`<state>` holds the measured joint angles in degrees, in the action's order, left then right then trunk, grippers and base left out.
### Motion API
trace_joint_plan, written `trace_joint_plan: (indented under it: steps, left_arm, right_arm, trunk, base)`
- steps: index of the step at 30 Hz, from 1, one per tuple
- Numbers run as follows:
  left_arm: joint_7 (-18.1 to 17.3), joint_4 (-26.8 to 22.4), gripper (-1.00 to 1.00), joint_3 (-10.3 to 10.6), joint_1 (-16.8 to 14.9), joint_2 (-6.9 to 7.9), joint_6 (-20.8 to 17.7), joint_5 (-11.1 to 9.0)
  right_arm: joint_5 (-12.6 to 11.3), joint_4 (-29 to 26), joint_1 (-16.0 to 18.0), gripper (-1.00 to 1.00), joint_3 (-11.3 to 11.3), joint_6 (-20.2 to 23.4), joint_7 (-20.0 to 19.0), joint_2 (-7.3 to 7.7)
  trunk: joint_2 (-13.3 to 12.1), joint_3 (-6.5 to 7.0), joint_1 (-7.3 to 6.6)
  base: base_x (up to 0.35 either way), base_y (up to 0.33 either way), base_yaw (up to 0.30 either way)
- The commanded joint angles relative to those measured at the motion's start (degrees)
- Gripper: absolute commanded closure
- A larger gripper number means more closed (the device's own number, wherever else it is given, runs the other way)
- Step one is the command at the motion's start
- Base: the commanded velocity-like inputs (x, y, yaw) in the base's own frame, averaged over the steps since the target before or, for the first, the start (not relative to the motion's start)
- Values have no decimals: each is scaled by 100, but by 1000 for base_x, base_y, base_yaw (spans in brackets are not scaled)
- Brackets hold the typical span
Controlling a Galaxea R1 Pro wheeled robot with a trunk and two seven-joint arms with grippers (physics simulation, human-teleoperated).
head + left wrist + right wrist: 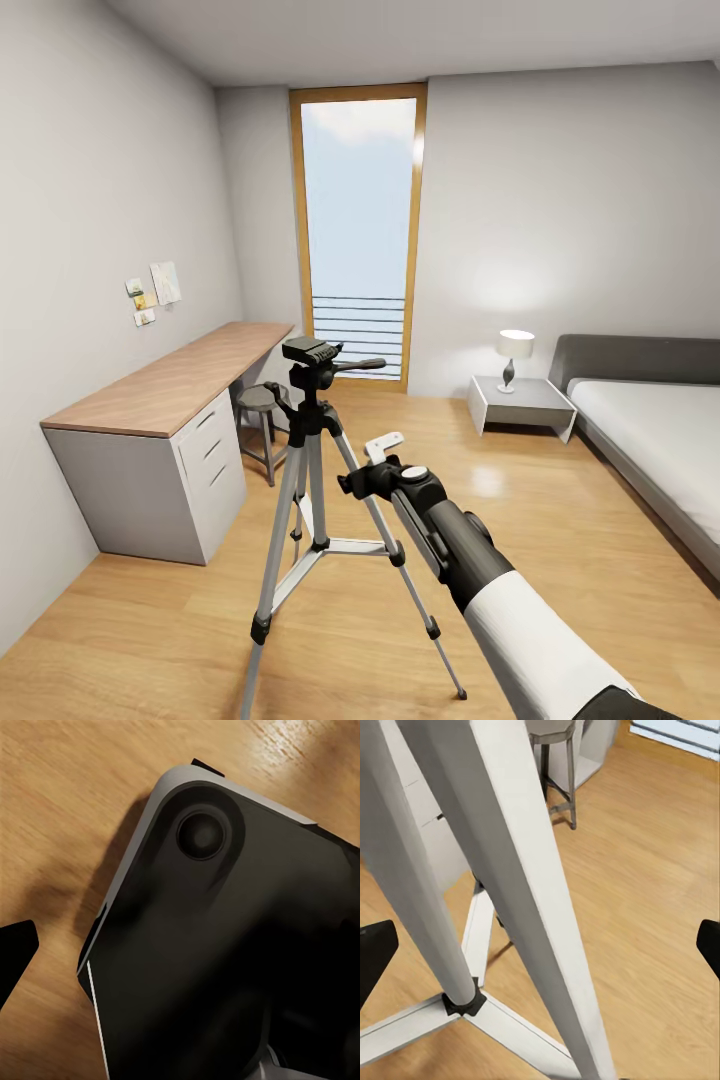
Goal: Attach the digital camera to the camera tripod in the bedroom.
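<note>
Head view: one camera tripod stands on the bedroom floor near the tabletop front edge; the digital camera isn't on its head yet, so we'd seat it w/o bumping legs. Right wrist: right end effector is spread wide, empty, beside two legs. Left wrist: left end effector's state we can't tell.

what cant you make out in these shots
- Notes pinned on the wall, head view: too small to read.
- Stool, head view: partly hidden behind the camera tripod.
- Bed, head view: cut off by the right edge.
- Right gripper, head view: fingers hidden by its own wrist, so whether it holds anything is unclear.
</note>
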<state>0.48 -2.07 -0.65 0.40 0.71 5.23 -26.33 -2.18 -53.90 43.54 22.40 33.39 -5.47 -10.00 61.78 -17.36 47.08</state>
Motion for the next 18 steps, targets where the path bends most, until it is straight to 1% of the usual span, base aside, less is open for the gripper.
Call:
trace_joint_plan:
  steps: [1,18]
  left_arm:
    - [5,-12,-100,-5,4,0,4,-13]
    - [5,-12,-100,-3,4,0,4,-13]
  right_arm:
    - [-19,-18,4,-100,4,18,1,0]
    - [6,-76,5,-100,43,45,3,0]
  trunk:
    - [4,-6,1]
    - [4,-6,1]
  base:
    - [0,0,0]
    - [0,0,0]
